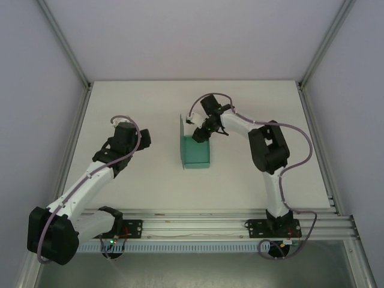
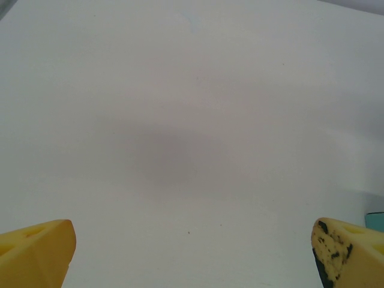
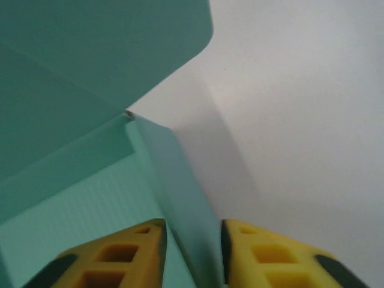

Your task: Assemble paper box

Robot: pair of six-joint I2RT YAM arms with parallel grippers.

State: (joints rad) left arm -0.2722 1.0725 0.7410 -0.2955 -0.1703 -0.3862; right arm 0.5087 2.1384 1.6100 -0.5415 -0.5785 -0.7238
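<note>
The paper box (image 1: 196, 153) sits near the centre of the desk (image 1: 138, 102), partly erected. Its base lies flat and one tall panel stands upright along its left edge.

Right gripper (image 3: 193, 252): the fingers are drawn together on the box's far side wall, one yellow finger (image 3: 120, 255) inside the box and the other outside over bare desk. The wall's top edge runs up between them to the corner where it meets the tall left panel. A rounded flap overhangs that corner.

Left gripper (image 2: 192, 264): the fingers are fully apart, holding nothing, over bare desk well to the left of the box. A sliver of the teal card shows at the right edge of the left wrist view.

Open desk surrounds the box on all sides, with the widest room toward the left and the right. Aluminium frame rails border the desk's left, right and near edges.
</note>
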